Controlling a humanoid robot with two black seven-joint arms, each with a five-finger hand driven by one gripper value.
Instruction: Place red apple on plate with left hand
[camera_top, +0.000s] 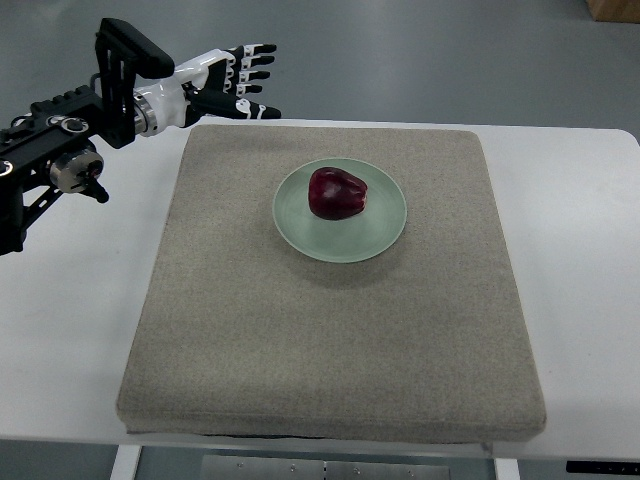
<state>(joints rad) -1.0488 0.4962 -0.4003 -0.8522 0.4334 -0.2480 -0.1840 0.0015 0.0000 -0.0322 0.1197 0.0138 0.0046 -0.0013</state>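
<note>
1. While the apple (337, 193) is lying on the plate (340, 238), slightly toward the plate's far-left part, nothing is touching it; its dark red skin is showing a small highlight.
2. Sitting on the mat (330, 340), the pale green plate is occupying the mat's far half, a little right of the mat's midline.
3. Covering most of the white table (60, 330), the grey-beige mat is lying flat, with bare table showing on the left, right and far sides.
4. Coming in from the picture's left edge, the left arm (60, 140) is reaching over the table's far-left corner, its black bracket and joints showing above the white surface.
5. Hovering just beyond the mat's far-left corner, the left hand (232, 82) is well apart from the plate and apple; its fingers (255, 60) are extending loosely, stacked one above another in this view and pointing right, and they are holding nothing.
6. Beyond the table, grey floor (420, 50) is showing across the top of the view.
</note>
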